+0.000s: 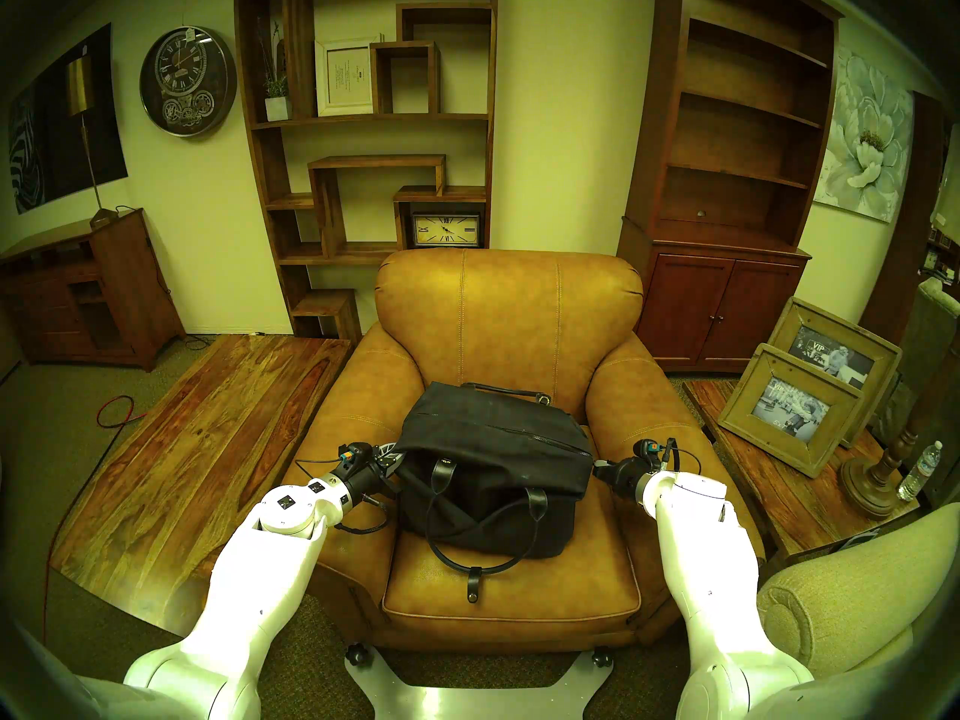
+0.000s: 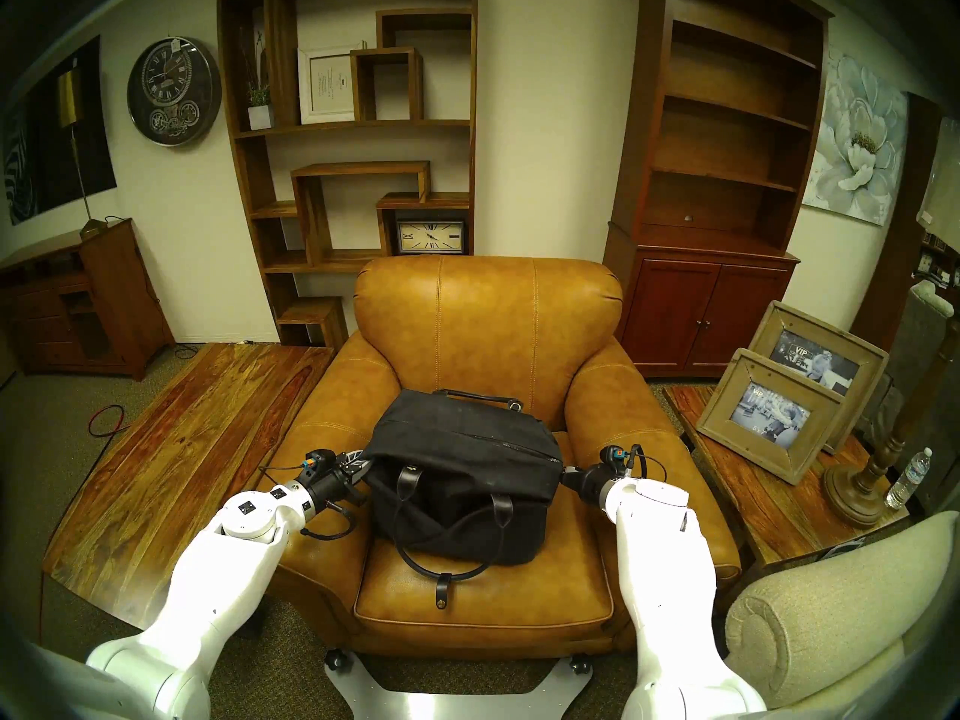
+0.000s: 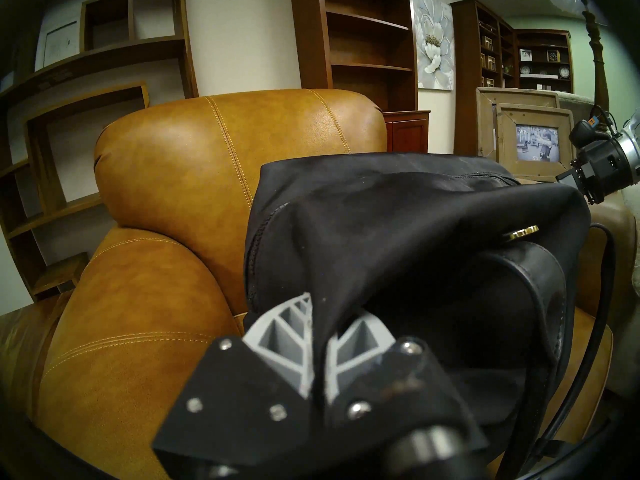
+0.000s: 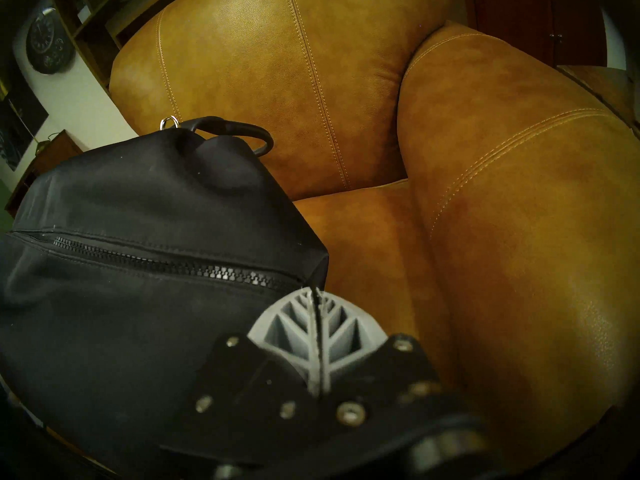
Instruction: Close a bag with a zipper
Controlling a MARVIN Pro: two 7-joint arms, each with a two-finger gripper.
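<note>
Black canvas was pinched at both ends: my left claw [image 3: 317,334] had a fold of the bag [image 1: 493,454] nipped between its pressed fingers, and my right claw [image 4: 317,316] was clamped on a thin dark tab at the zipper [image 4: 166,259] end, most likely the pull. The bag sat on the seat of a tan leather armchair [image 1: 511,313], one handle [image 1: 467,537] spilling toward the front edge. I judged the closing stroke nearly done, since the teeth looked meshed along the stretch I could see. Next I would need to confirm the far end, then let go gently.
</note>
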